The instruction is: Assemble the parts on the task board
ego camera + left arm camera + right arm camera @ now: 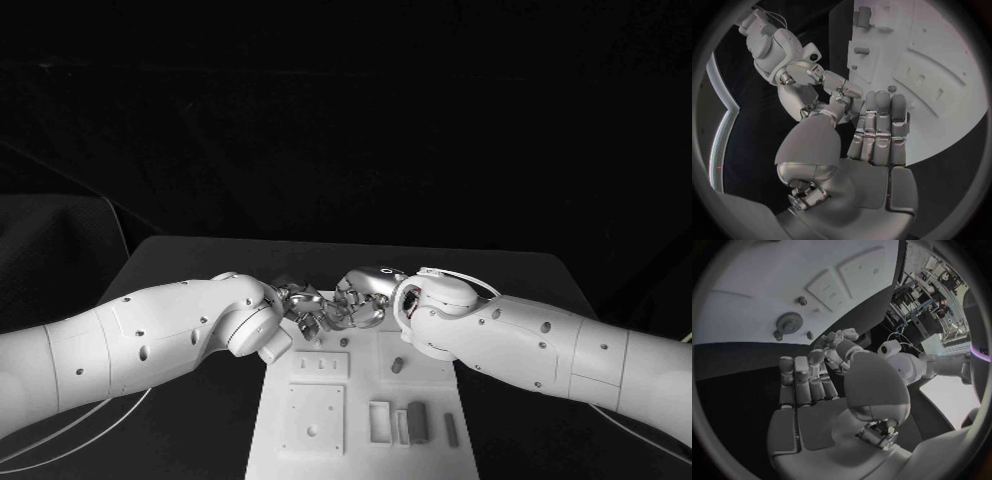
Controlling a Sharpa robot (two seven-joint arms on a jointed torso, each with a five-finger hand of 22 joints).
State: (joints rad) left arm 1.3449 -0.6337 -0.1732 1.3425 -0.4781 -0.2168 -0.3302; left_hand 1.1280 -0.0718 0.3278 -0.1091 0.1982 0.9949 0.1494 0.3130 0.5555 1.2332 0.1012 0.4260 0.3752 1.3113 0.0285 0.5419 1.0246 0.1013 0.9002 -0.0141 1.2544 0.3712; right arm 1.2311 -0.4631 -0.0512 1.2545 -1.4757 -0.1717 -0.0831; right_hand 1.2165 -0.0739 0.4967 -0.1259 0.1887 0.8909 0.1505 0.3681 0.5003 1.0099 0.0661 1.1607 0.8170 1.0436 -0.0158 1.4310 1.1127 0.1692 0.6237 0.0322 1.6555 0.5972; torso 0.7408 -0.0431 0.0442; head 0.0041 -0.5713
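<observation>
While both of my arms are reaching in over the black tabletop (pixel 188 255), I am bringing my two silver hands together at the far end of the flat white task board (pixel 361 420). Going from the left: my left hand (pixel 300 306) is hovering just above the board's far left corner, and in its wrist view its fingers (pixel 878 131) are lying straight and side by side with nothing in the palm, the thumb standing apart. Whether the thumb is pinching something small against the other hand, I cannot tell. Just to its right, touching or nearly so, my right hand (pixel 361 292) is meeting it; its own wrist view is showing fingers (pixel 803 380) stretched flat and a bare palm, though its fingertips are lost in the tangle where the hands meet.

I am judging this as a handover or a shared grasp of one small piece at the board's far end, with seating that piece coming next, which is calling for a careful line-up over its socket.

On the board, a small grey toothed gear (pixel 788 322) is sitting on its face, and a dark grey cylinder and a thin rod are lying near the front right. The board's far end is being hidden under my hands, and its near edge is cut off.
</observation>
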